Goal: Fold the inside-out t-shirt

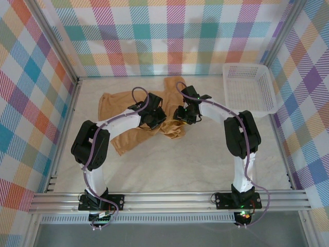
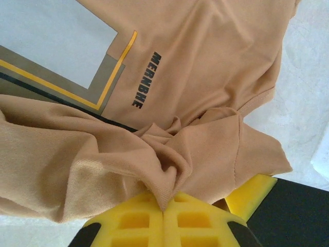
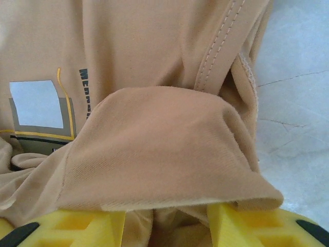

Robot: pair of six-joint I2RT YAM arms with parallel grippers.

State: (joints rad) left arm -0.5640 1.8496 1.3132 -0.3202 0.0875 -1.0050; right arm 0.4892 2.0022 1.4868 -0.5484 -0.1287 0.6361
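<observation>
The tan inside-out t-shirt (image 1: 115, 105) lies crumpled at the middle back of the table. Both grippers meet over its right part. My left gripper (image 1: 154, 119) is shut on a pinched fold of the t-shirt (image 2: 205, 62), which bunches up right at its yellow fingertips (image 2: 164, 206). A printed patch (image 2: 56, 36) with black lettering shows beyond. My right gripper (image 1: 182, 114) stands open, its yellow fingers (image 3: 87, 226) apart. A flap of the t-shirt (image 3: 154, 144) drapes over them and loose cloth hangs in the gap (image 3: 165, 224). A stitched hem (image 3: 221, 46) runs beyond the flap.
A white mesh basket (image 1: 249, 87) stands at the back right corner. Checked walls close in the table (image 1: 180, 164) on three sides. Bare pale tabletop stretches between the shirt and the arm bases.
</observation>
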